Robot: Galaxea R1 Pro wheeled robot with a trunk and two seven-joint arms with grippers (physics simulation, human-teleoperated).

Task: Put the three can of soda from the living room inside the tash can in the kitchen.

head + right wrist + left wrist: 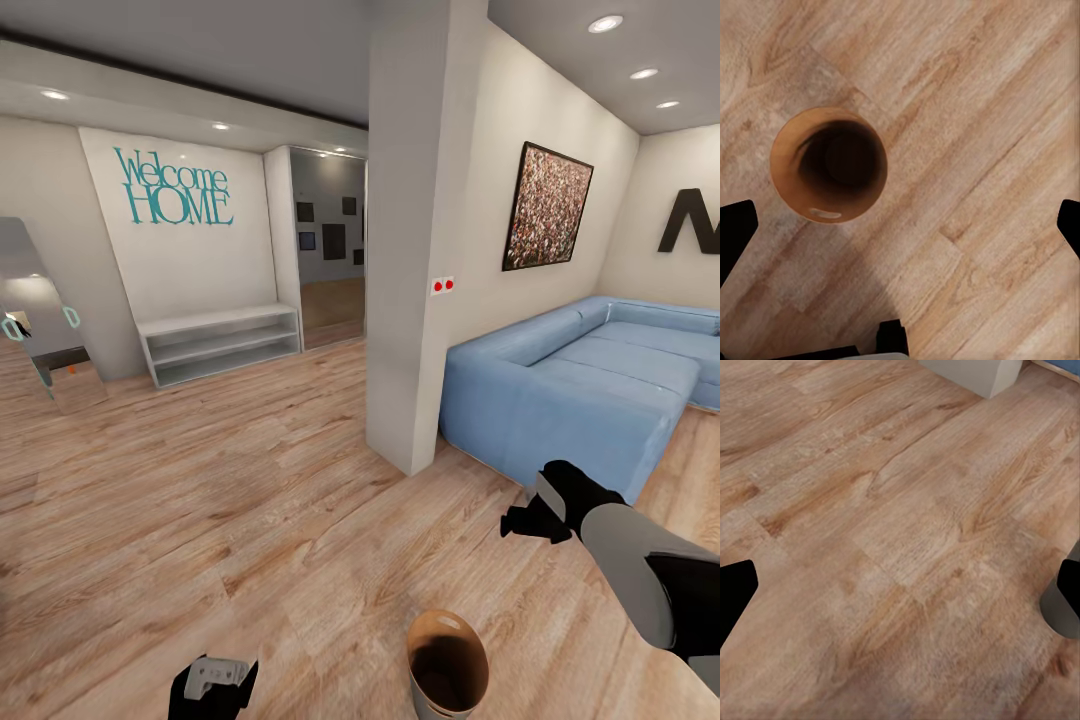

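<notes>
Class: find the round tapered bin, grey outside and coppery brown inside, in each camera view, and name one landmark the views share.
Head view: the round tapered bin stands on the floor at bottom centre.
Left wrist view: a grey sliver at the right edge, possibly the bin; cannot tell.
Right wrist view: seen from above, left of centre.
Shared landmark: the light wood plank floor.

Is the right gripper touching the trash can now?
Apart. The right wrist view shows bare floor between the right gripper fingertips and the trash can.
</notes>
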